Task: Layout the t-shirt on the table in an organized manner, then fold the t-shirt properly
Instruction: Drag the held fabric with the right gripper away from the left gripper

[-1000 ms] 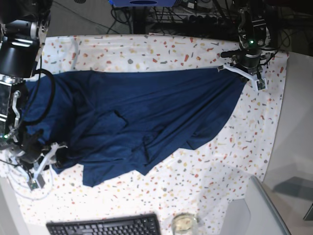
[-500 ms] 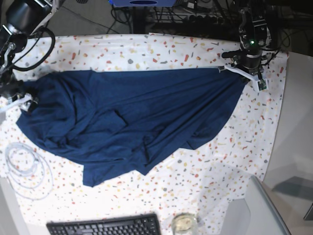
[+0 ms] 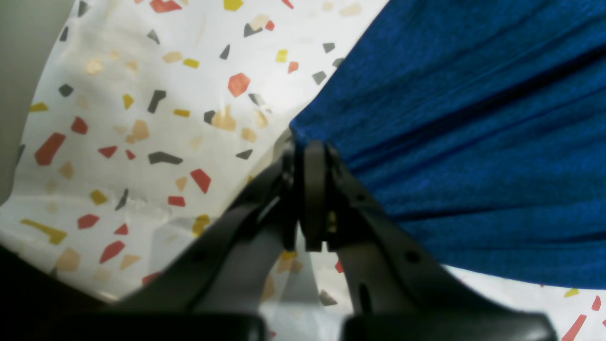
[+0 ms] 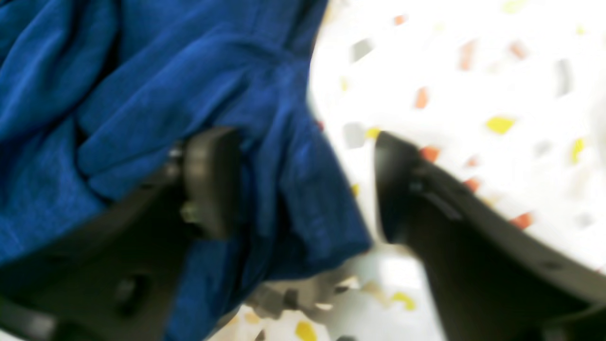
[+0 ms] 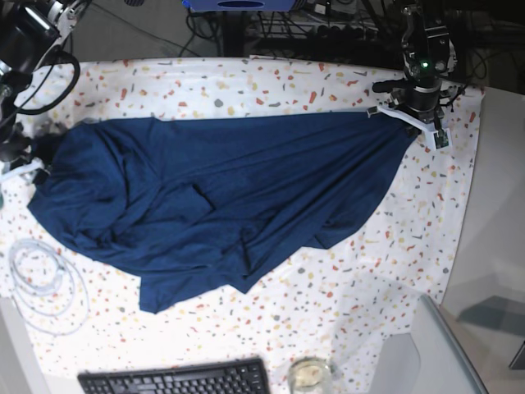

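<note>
A white cable coil (image 5: 43, 283) lies beside the t-shirt (image 5: 221, 201).

claw (image 4: 303, 184): right one, both fingers spread pretty wide apart
t-shirt (image 4: 142, 94): bunched blue folds, one hanging bit sits between the fingers, touching the left finger (image 4: 210, 182)
tabletop (image 4: 473, 71): speckled white cloth, fills the right side
focus: kinda blurry overall

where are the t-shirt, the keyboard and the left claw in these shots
t-shirt (image 5: 221, 197): base view, middle of the spread navy fabric.
keyboard (image 5: 176, 379): base view, black keys at the bottom edge.
left claw (image 3: 310, 156): left wrist view, tips pinched shut on the t-shirt's edge.
</note>
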Controlling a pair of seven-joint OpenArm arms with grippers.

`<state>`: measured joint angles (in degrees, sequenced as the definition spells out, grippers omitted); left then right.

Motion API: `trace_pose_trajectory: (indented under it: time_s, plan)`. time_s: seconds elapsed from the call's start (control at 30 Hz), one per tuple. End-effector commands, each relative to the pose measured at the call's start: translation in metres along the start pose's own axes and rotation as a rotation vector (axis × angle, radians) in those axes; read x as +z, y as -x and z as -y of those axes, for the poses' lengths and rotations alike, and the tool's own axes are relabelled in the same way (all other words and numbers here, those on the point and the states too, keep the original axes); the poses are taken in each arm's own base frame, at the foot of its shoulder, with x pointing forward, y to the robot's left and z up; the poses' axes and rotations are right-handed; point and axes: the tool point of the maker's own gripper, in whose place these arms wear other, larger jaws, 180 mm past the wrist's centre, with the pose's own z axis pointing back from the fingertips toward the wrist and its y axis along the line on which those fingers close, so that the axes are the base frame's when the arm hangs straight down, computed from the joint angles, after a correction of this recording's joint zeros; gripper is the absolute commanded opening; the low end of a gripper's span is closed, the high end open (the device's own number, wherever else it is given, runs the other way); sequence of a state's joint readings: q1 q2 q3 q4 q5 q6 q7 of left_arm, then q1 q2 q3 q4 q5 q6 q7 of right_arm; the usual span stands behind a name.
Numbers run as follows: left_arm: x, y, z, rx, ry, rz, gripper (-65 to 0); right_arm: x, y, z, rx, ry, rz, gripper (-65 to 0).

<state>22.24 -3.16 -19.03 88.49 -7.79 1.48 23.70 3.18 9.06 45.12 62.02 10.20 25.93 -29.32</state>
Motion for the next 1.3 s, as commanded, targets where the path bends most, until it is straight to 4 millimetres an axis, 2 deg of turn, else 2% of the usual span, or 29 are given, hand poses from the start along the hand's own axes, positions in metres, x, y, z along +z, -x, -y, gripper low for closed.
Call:
trace_pose_trajectory:
  time_s: [0.0, 0.03, 0.07, 0.1, 0.2, 0.27, 0.4, 0.53, 0.6, 0.73, 0.83, 0.97, 1.13, 1.27]
  plan:
    - [0.001, -0.009, -0.004, -0.004, -0.011, 0.034, -65.0, 0.003, -0.021, 0.001, 0.011, -0.004, 0.056, -41.1]
    - [0.002, -0.01, -0.004, -0.005, -0.011, 0.037, -65.0, 0.004, -0.02, 0.003, 0.01, -0.001, 0.054, -49.1]
    - [0.002, -0.012, -0.005, -0.005, -0.012, 0.04, -65.0, 0.005, -0.016, 0.006, 0.008, 0.006, 0.048, -59.9]
    - [0.002, -0.013, -0.007, -0.004, -0.017, 0.043, -65.0, 0.009, -0.012, 0.01, 0.018, 0.015, 0.038, -65.0]
    - [0.002, -0.013, -0.01, -0.004, -0.023, 0.045, -65.0, 0.025, -0.009, 0.02, 0.07, 0.048, 0.006, -62.6]
    - [0.003, -0.018, -0.013, -0.015, -0.026, 0.056, -65.0, 0.037, -0.009, 0.025, 0.106, 0.071, -0.007, -65.0]
    - [0.01, -0.024, -0.014, -0.025, -0.024, 0.075, -65.0, 0.057, -0.013, 0.031, 0.162, 0.104, -0.015, -65.0]
    - [0.019, -0.032, -0.012, -0.032, -0.02, 0.105, -65.0, 0.071, -0.01, 0.026, 0.268, 0.075, -0.054, -65.0]
    - [0.021, -0.038, -0.011, -0.031, -0.017, 0.12, -65.0, 0.079, -0.009, 0.034, 0.28, 0.089, -0.076, -65.0]
    - [0.025, -0.035, -0.013, -0.034, -0.02, 0.115, -65.0, 0.094, -0.004, 0.048, 0.311, 0.096, -0.11, -65.0]
    - [0.028, -0.028, -0.015, -0.04, -0.022, 0.101, -65.0, 0.099, 0.001, 0.061, 0.286, 0.119, -0.12, -65.0]
    - [0.033, -0.013, -0.017, -0.046, -0.025, 0.069, -65.0, 0.098, 0.022, 0.073, 0.285, 0.121, -0.184, -65.0]
    - [0.039, 0.01, -0.023, -0.058, -0.031, 0.016, -65.0, 0.091, 0.043, 0.078, 0.24, 0.101, -0.212, -65.0]
    - [0.041, 0.023, -0.026, -0.062, -0.036, -0.016, -65.0, 0.088, 0.048, 0.078, 0.233, 0.09, -0.215, -65.0]
